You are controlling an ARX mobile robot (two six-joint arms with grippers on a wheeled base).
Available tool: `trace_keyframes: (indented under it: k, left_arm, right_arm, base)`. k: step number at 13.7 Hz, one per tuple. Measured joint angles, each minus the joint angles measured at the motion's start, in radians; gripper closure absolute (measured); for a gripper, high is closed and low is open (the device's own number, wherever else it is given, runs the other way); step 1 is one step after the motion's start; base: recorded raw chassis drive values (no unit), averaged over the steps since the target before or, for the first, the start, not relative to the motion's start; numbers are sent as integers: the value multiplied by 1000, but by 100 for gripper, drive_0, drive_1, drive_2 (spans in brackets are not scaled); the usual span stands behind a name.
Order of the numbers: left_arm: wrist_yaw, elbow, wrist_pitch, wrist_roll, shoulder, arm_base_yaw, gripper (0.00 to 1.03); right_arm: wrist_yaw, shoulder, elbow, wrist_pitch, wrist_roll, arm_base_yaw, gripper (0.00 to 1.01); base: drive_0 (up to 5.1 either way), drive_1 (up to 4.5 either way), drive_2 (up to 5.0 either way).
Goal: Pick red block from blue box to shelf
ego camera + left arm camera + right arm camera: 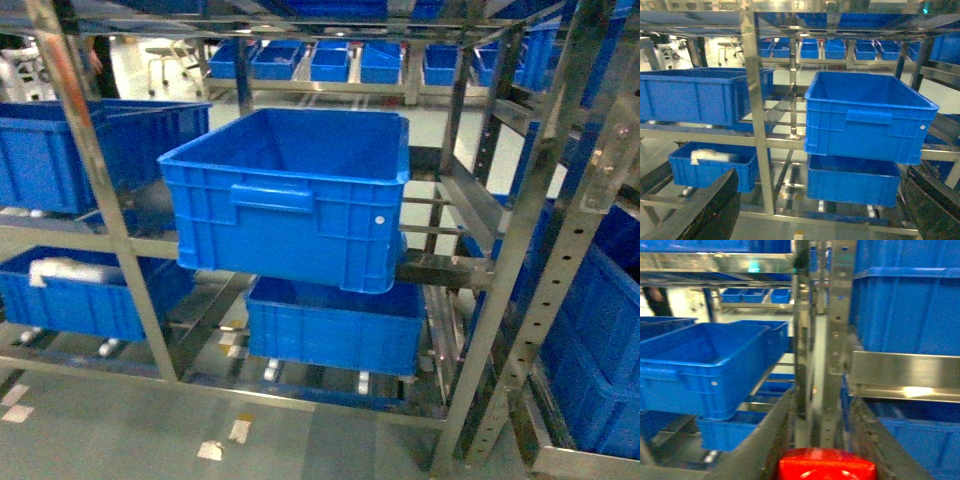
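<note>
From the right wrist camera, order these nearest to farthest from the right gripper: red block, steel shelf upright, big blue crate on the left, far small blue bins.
1. Glossy red plastic block: held, bottom centre.
2. Shiny perforated steel shelf upright: straight ahead.
3. Large dark blue plastic crate: left.
4. Small blue bins: far back, upper left.

- The shelf (120, 243) is standing as a steel rack of slim uprights and flat tiers.
- A large dark blue crate (295, 195) is sitting on the middle tier, jutting out over its front edge.
- Another crate (60, 150) is resting on the same tier towards the left.
- A lower crate (335, 325) is lying on the bottom tier beneath the large one.
- A shallower crate holding something white (85, 285) is sitting at the bottom tier's left.
</note>
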Motion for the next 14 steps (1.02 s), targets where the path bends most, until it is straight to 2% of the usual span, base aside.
trace_keyframes:
  k: [14]
  left_arm:
    - [-2,0,-4,0,0,-2,5]
  right_arm:
    - [-2,-1,0,1,0,0,73]
  base:
    - [-140,-140,-140]
